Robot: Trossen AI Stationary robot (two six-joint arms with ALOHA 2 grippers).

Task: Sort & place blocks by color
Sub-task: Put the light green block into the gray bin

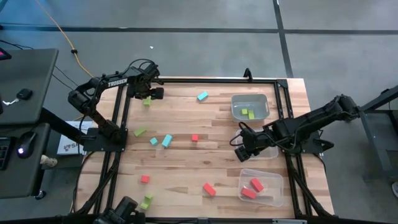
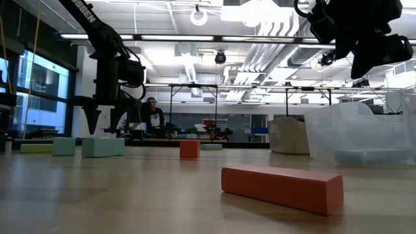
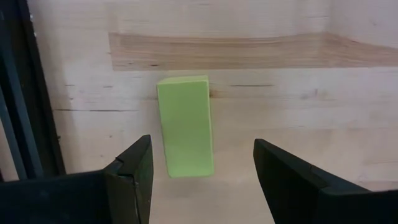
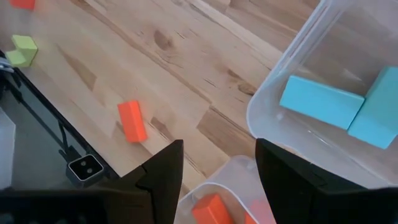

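A lime green block [image 3: 185,126] lies flat on the wooden table [image 1: 217,162] at the far left. My left gripper [image 3: 202,177] points down just above it, open, a finger on either side and touching nothing. Other blocks are scattered on the table: a blue one [image 1: 202,96], two blue ones [image 1: 166,140], a green bar [image 1: 140,132] and red ones [image 1: 194,137] [image 1: 209,189]. My right gripper [image 4: 219,165] hangs open and empty at the right, slanting down above the clear bin [image 4: 323,102] that holds blue blocks.
A grey bin with green blocks [image 1: 250,107] stands at the far right and a clear bin with red blocks [image 1: 261,185] at the near right. A black frame rail [image 3: 25,93] runs close beside the left gripper. More green blocks [image 1: 146,200] lie near the front left.
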